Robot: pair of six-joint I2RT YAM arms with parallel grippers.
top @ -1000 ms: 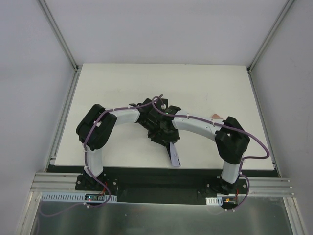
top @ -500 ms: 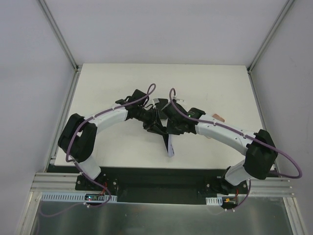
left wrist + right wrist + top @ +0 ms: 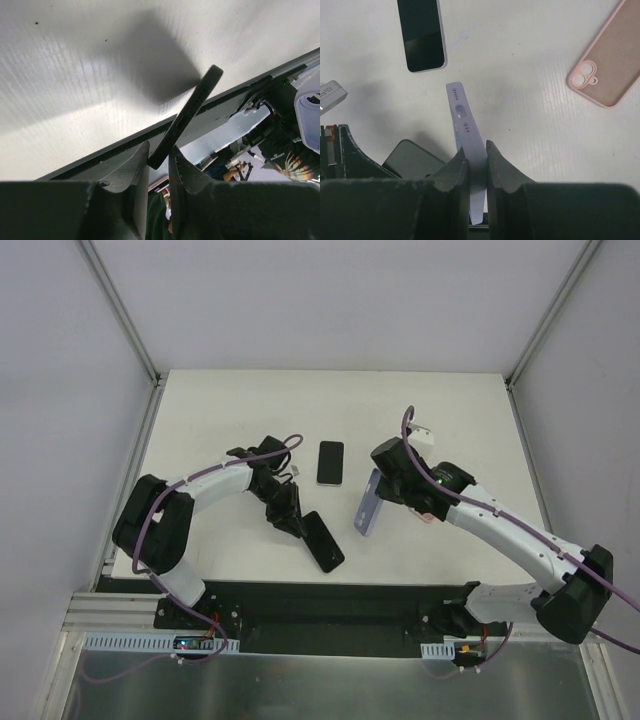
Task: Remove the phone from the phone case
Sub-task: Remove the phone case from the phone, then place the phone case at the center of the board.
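Note:
My left gripper is shut on one end of a black phone, which slants out toward the table's near edge. In the left wrist view the phone shows edge-on between my fingers, above the table. My right gripper is shut on a lavender phone case, held on edge, apart from the phone. In the right wrist view the case stands edge-on between the jaws of the right gripper, its port holes showing, and the black phone lies lower left.
A second dark phone with a pale rim lies flat in the middle of the table, also seen in the right wrist view. A pink case lies open side up to the right, mostly under my right arm in the top view. The table's near edge is close.
The two grippers were bunched together on phone and case. They have now pulled apart: the left holds the black phone at left, the right holds the lavender case at right. The second phone is uncovered.

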